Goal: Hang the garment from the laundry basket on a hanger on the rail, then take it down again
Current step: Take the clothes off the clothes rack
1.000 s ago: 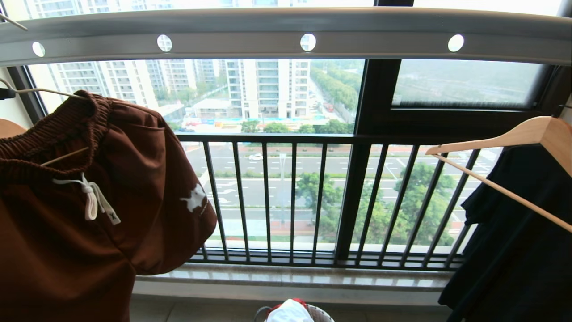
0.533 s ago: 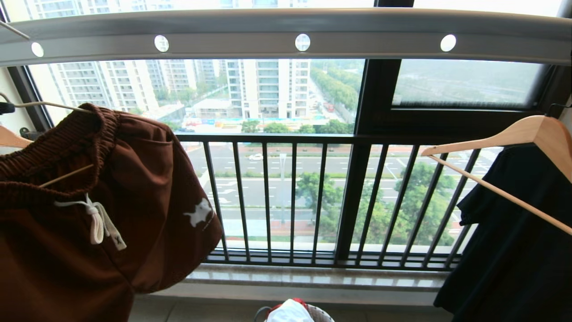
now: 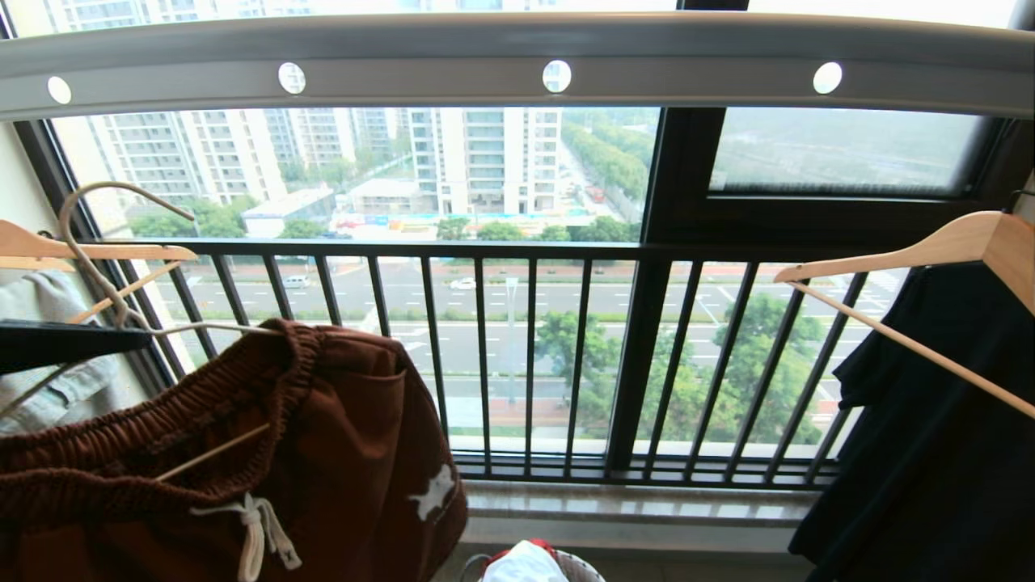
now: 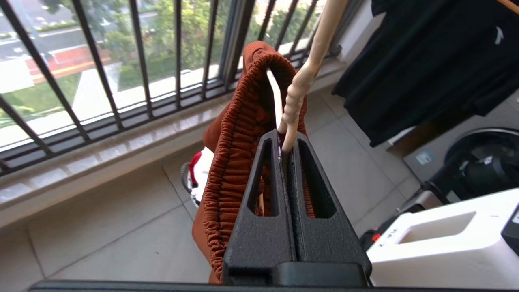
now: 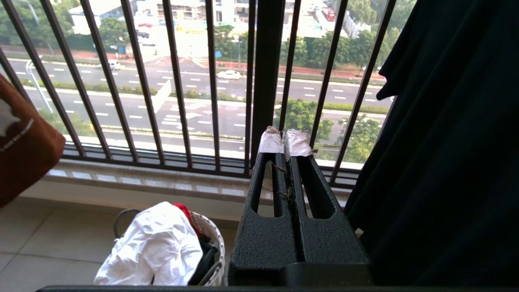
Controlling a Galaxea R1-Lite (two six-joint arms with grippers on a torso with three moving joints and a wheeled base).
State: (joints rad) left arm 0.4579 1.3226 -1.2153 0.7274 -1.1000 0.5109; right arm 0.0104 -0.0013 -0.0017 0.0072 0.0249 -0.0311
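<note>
Item: rust-brown shorts (image 3: 340, 453) with gathered elastic waistband, white drawstring and a small white animal print on one leg.
Carrier: thin cream-white wire hanger (image 3: 105, 267) with a long curved hook; the waistband is threaded over its arms.
Change: over the last second the shorts and hanger have come down and rightward in the head view; the hook, mostly out of sight beyond the left frame edge before, now shows whole and free in the air, well below the long grey metal rail with round holes (image 3: 517, 61).
Meaning: judged from this, the hanger is off the rail, so the take-down half of the task is under way; the shorts are not yet back at the basket.
Left gripper (image 4: 285, 151): jaws pinched tight on the hanger's twisted neck, just below the hook, shorts hanging beyond them; in the head view its dark finger enters level from the left edge.
Right gripper (image 5: 285, 142): closed on nothing, tape-wrapped tips together, parked low and facing the black barred window railing (image 5: 178, 81).
Small round white woven basket (image 5: 211, 239): on the tiled floor below the sill, holding a white cloth (image 5: 156, 247).
Neighbours: thick light-wood hangers, one at the left (image 3: 48, 246), one at the right (image 3: 954, 242) bearing a black garment (image 3: 930, 453).
</note>
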